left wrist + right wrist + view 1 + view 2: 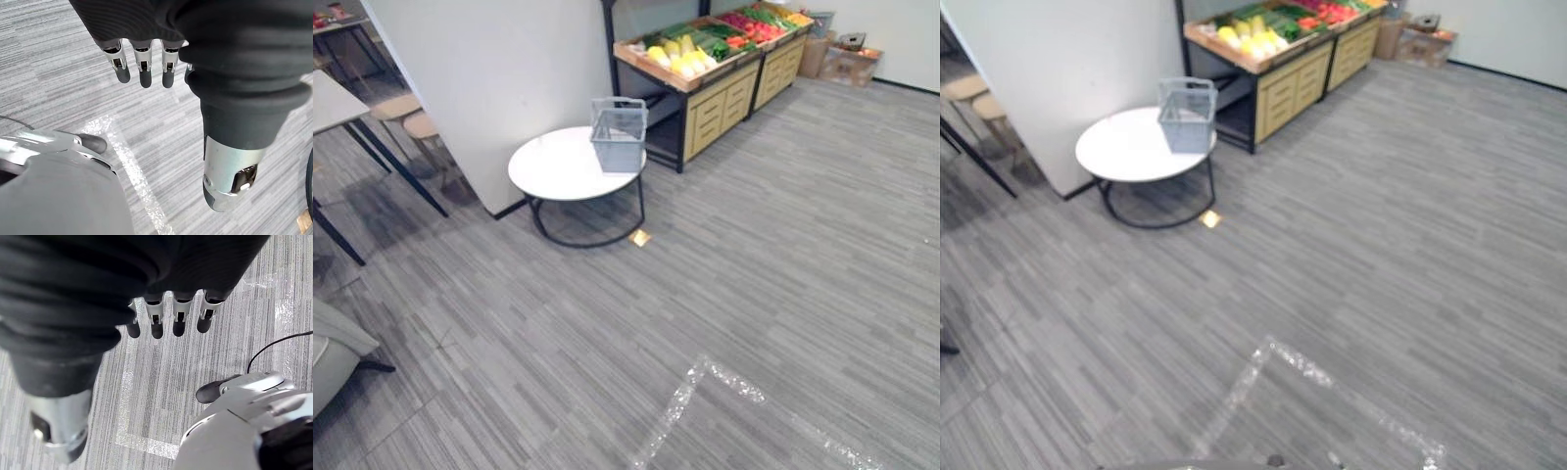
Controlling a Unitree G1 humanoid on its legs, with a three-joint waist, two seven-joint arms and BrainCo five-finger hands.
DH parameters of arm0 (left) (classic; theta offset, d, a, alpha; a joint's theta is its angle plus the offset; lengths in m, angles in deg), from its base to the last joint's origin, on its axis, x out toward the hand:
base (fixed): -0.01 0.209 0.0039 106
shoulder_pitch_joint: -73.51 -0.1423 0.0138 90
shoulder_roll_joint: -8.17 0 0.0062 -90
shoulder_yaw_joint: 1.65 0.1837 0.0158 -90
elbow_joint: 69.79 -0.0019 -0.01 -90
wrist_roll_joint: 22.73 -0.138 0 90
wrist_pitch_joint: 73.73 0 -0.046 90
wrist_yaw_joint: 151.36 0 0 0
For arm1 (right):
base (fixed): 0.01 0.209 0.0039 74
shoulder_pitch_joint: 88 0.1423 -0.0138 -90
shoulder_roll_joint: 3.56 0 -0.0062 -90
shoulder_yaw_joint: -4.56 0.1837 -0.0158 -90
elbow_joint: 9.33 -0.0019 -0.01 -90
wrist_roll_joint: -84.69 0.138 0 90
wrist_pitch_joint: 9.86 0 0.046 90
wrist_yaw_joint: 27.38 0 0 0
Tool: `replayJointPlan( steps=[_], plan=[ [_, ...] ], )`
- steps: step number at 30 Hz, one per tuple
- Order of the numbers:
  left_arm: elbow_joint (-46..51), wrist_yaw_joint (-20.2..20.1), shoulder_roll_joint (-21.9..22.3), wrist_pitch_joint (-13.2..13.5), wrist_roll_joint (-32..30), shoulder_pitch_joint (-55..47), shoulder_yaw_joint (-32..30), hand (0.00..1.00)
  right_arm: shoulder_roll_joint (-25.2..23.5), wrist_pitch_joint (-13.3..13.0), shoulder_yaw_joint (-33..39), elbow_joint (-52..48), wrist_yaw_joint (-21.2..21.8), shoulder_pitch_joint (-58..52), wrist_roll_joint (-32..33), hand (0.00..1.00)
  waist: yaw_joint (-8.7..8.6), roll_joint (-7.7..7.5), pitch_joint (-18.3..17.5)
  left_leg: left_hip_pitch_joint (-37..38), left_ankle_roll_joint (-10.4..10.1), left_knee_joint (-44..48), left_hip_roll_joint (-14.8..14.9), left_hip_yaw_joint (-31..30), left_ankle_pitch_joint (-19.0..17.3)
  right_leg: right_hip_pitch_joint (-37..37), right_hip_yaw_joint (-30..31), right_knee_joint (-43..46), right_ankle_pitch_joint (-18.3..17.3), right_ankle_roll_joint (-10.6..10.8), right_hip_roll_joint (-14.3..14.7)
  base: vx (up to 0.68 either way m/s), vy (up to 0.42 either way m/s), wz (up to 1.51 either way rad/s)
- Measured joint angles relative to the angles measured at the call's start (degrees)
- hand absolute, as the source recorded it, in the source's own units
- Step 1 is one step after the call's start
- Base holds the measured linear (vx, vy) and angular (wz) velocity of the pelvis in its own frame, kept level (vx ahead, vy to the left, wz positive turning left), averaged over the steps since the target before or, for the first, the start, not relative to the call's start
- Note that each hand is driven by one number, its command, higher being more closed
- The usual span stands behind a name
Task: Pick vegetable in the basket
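Striped grey carpet floor (pixel 783 245) carries a wooden stand (pixel 715 108) with drawers. Just beside it, a round white table (pixel 553 171) bears a grey mesh basket (pixel 619 137) at the edge nearest the stand; what the basket holds is unclear. Yellow, green and red vegetables (pixel 685 54) lie in the stand's top tray, kinds too small to tell. The left hand (pixel 142 61) and right hand (pixel 166 318) hang over the carpet, fingers straight, holding nothing.

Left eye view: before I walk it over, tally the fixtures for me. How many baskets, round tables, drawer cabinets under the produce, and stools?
Grey basket: 1
Round white table: 1
Wooden drawer cabinets: 2
Stools: 2
Total: 6
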Motion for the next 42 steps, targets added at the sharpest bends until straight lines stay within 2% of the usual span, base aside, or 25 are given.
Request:
replayJointPlan(
  steps=[9,15,23,35,42],
  plan=[
    [0.08,0.04,0.85,1.27,0.71,1.42,-0.59,0.00,-0.22,-0.18,0.32,-0.02,-0.02,2.75,0.02,0.00,0.03,0.00,1.16,1.41,-0.42,-0.25,-0.05,1.49,-0.26,1.63,-0.33,-1.26,0.19,1.53,-0.05,0.01,-0.011,-0.05],
    [0.08,-0.02,1.49,1.91,2.43,1.69,-0.87,0.00,-0.09,-0.38,0.24,-0.13,-0.02,3.04,0.78,0.00,0.04,0.57,1.51,1.56,-0.56,-0.24,0.16,1.65,-0.35,1.64,-0.47,-1.17,0.17,1.53,0.10,-0.04,-0.041,-0.02],
    [0.10,-0.17,1.38,2.04,2.85,1.56,-0.33,0.00,-0.23,-1.30,-0.21,-0.16,0.63,2.67,5.04,0.00,0.03,0.32,1.67,1.48,-0.58,-0.25,0.25,1.92,-0.44,1.40,-0.90,-1.16,0.16,1.42,0.09,-0.07,-0.036,-0.01],
    [0.11,0.04,1.27,2.21,2.26,1.63,-0.30,0.00,-0.28,-1.31,-0.14,-0.17,0.76,2.32,5.43,0.00,0.02,0.31,1.57,1.37,-0.58,-1.20,1.21,3.47,-0.46,0.47,-0.13,-1.37,0.29,1.22,1.27,-0.01,-0.039,-0.06],
    [0.13,0.16,1.00,2.20,1.97,1.82,0.18,0.00,-0.56,-1.32,-0.09,-0.17,0.57,2.50,6.32,0.00,0.02,0.06,1.57,1.82,-1.47,-1.19,1.22,4.44,-1.01,0.53,-0.14,-1.37,0.32,1.23,1.27,0.02,-0.018,-0.05]
  ],
)
